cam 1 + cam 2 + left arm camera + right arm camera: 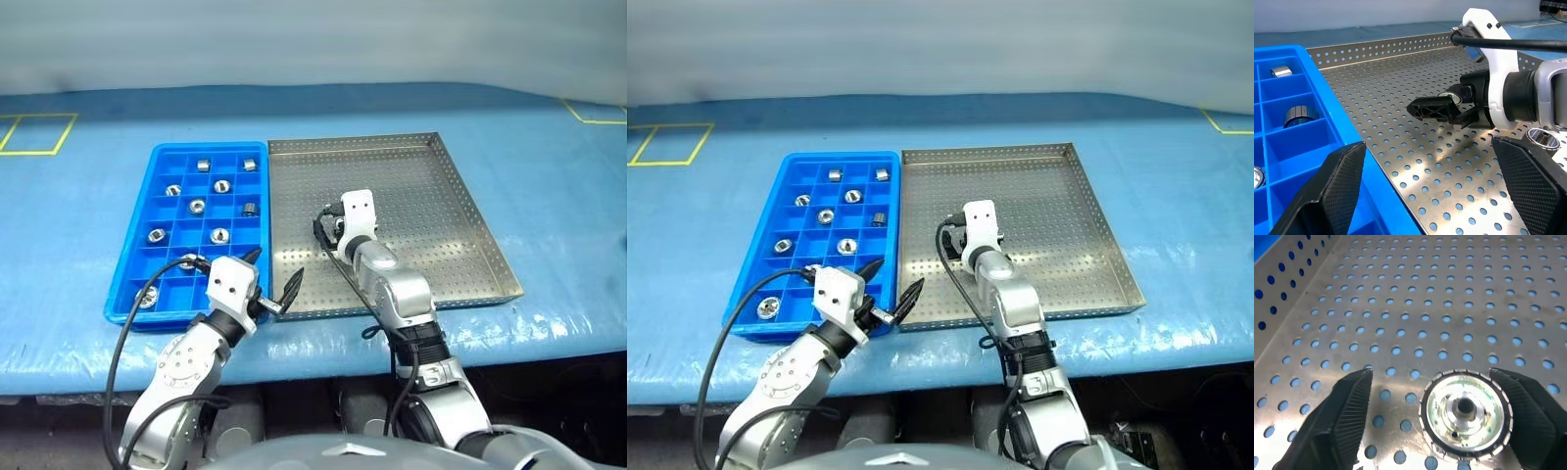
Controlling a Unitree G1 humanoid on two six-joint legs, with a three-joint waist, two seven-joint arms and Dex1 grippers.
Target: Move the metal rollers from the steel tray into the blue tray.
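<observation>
- Jaws first, from the head views: the left gripper (277, 284) stands wide open with nothing between its fingers, over the near edge where the blue tray (147, 206) meets the steel tray (470, 225). The right gripper (328, 230) reaches down onto the left half of the steel tray's floor; its arm hides the fingertips here, so the gap cannot be read from above.
- Same views: the two trays lie side by side and touching on the blue cloth (558, 166), blue tray on the left. Rollers (197, 206) sit singly in the blue tray's compartments, about ten of them, spread from the far row to the near left corner.
- Left wrist view: the left gripper's own fingers (1337, 191) are spread far apart and empty, one over the blue tray's rim, the other over the perforated floor. Beyond them the right gripper (1444, 108) rests low on the floor with a roller (1452, 96) at its fingers. Another roller (1543, 138) lies just beside that arm. Three rollers (1300, 115) show in blue compartments.
- Right wrist view: the right gripper (1435, 404) is partly open, its fingers (1339, 418) either side of one roller (1465, 413). That roller lies flat on the floor, hole up, close against one finger with a clear gap to the other. It is between the jaws but not clamped.
</observation>
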